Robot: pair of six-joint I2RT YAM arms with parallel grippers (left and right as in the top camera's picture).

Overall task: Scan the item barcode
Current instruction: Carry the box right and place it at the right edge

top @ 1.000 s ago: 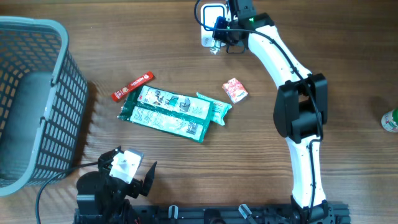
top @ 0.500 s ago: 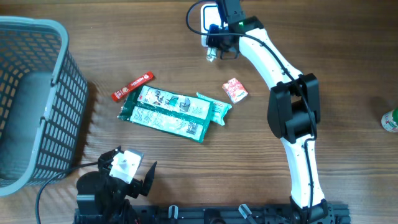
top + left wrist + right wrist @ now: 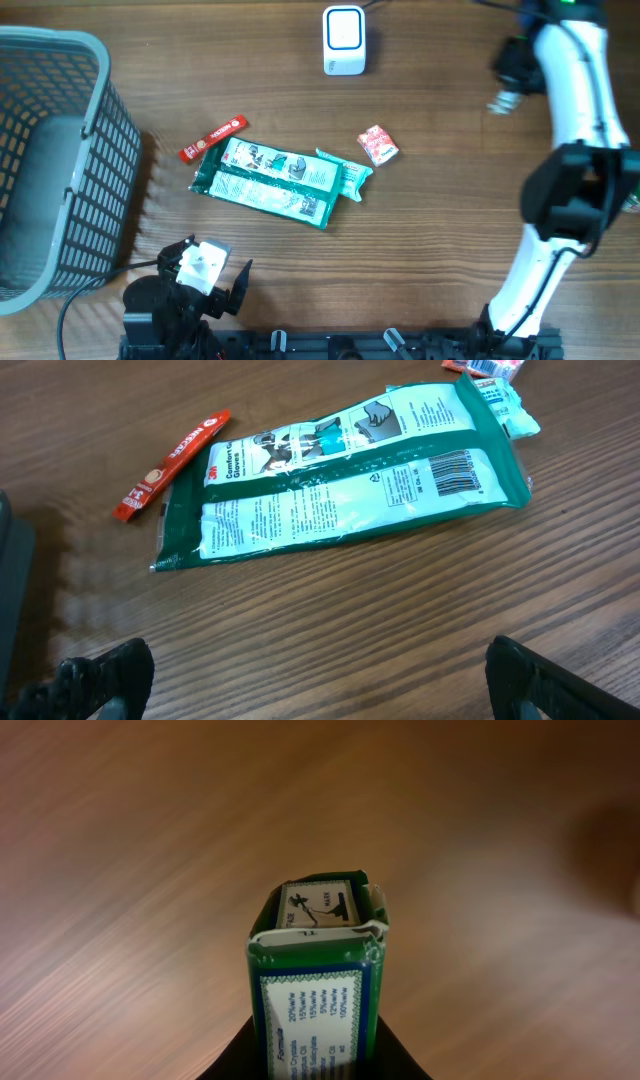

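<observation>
Green box [image 3: 315,975] sits clamped in the right jaws, long axis pointing straight out, while left jaws stand wide open.

Green box [image 3: 315,990], white label, pinched in right hand [image 3: 315,1058]; white scanner [image 3: 344,40] well apart.

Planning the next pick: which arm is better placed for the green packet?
Left. The left end effector is open, facing the green packet; the right end effector is shut on a small green box.

Soft, even light overhead; the basket [image 3: 110,180] throws a faint shadow rightward. Right wrist view: tabletop [image 3: 150,840] blurred, green box [image 3: 315,995] sharp.
</observation>
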